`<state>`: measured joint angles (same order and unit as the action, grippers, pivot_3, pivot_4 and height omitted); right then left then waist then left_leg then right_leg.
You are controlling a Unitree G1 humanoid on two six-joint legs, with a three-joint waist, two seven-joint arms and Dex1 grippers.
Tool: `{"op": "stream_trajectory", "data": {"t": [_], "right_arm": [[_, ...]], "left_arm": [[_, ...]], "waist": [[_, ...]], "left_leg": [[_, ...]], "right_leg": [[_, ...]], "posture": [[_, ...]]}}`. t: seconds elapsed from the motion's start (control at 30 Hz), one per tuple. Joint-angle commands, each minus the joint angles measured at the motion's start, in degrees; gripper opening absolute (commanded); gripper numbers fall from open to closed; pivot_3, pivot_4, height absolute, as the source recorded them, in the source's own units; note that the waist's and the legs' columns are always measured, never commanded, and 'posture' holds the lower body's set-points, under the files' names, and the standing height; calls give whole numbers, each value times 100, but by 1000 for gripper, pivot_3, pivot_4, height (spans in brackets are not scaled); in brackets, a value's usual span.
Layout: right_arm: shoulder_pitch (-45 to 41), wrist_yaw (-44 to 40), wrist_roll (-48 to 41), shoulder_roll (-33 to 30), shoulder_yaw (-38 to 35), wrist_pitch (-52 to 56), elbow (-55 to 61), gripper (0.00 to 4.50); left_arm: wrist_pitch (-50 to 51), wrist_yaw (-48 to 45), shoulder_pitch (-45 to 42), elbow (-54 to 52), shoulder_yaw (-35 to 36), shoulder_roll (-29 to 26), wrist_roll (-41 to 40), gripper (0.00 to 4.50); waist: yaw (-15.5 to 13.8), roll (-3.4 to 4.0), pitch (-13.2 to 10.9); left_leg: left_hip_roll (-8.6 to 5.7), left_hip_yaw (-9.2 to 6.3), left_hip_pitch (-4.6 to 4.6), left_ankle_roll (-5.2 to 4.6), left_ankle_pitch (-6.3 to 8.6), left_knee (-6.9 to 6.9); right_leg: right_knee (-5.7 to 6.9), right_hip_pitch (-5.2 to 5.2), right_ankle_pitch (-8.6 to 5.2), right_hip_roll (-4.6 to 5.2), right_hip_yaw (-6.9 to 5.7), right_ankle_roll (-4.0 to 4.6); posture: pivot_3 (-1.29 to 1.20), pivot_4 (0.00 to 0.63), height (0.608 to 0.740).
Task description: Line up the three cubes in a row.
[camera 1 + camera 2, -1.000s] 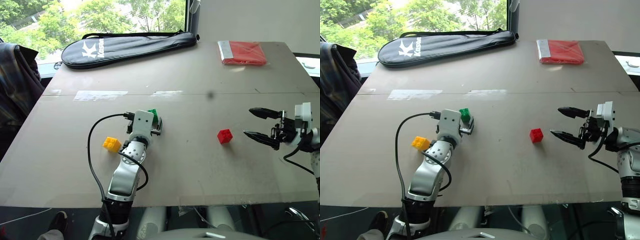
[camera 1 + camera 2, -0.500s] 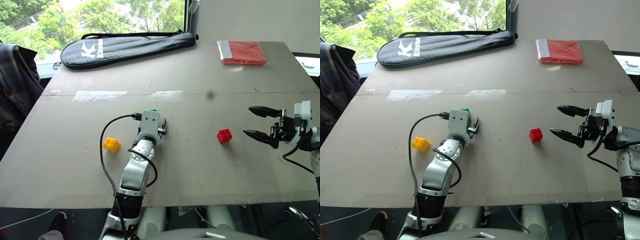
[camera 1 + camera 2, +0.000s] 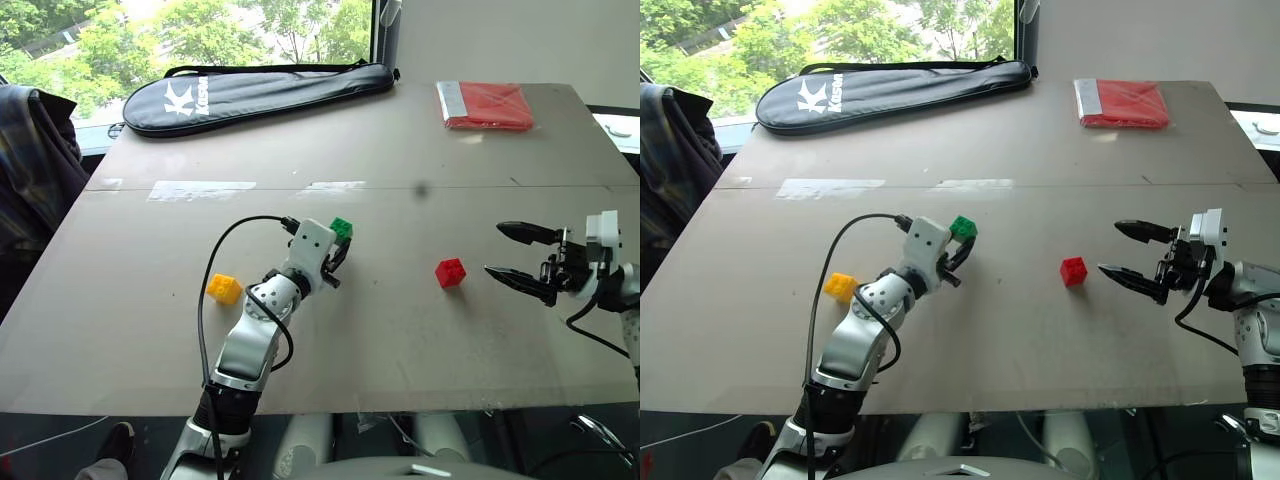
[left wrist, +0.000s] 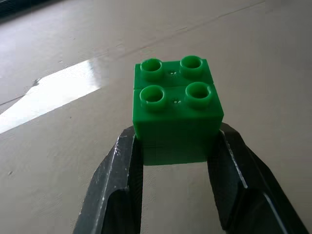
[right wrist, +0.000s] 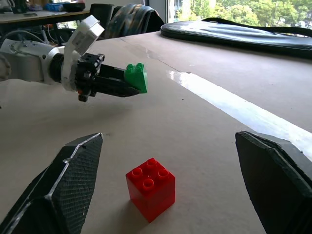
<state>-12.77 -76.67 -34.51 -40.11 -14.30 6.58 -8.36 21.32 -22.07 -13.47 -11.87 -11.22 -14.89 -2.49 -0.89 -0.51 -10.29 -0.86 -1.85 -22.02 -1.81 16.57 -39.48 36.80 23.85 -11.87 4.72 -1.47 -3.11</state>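
left gripper (image 3: 341,243) clamps the green cube (image 3: 342,228) (studs up).

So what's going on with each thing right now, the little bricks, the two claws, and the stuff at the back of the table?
Green cube: clamped between the left gripper's fingers, studs up.
Left gripper: shut on the green cube.
Red cube: resting on the table, free, studs up.
Yellow cube: resting on the table, free.
Right gripper: open, holding nothing, beside the red cube.
Racket bag: lying flat, closed.
Red packet: lying flat.
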Motion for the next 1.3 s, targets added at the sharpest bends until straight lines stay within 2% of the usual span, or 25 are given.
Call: {"op": "stream_trajectory", "data": {"t": [0.03,0.2,0.4,0.73,1.3], "right_arm": [[207,10,-212,-96,-233,149,364,4500],[933,-120,-129,-165,-341,-64,692,4500],[1407,-128,-82,-161,-539,-364,740,4500],[1872,-28,-182,-80,-795,-523,887,4500],[1812,-120,-331,25,-739,-518,817,4500]], "left_arm": [[-586,-1016,-232,-64,-333,-293,-231,1234],[-869,-2869,-1016,561,-925,-534,-732,1234],[-1124,-3784,-1549,1285,-1288,-610,-629,1234],[-1254,-3654,-1664,1789,-1200,-648,-244,1234],[-1669,-3749,-1927,2584,-1139,-555,-116,1234]], "waist": [[-3,0,0],[-20,2,1],[33,2,1],[12,2,1],[16,2,1]], "left_leg": [[0,0,0,-4,3,0],[0,-7,-3,-20,11,-1],[3,3,6,-23,12,-1],[3,-2,4,-23,12,-2],[3,-3,6,-23,12,-2]], "right_leg": [[0,0,0,0,0,0],[0,-1,0,-5,-9,0],[4,-2,0,-15,2,-1],[7,-3,-1,-15,0,-2],[7,-3,-1,-15,-1,-2]], "posture": [[0,150,694],[0,150,694],[0,150,694],[0,150,694],[0,150,694]]}}
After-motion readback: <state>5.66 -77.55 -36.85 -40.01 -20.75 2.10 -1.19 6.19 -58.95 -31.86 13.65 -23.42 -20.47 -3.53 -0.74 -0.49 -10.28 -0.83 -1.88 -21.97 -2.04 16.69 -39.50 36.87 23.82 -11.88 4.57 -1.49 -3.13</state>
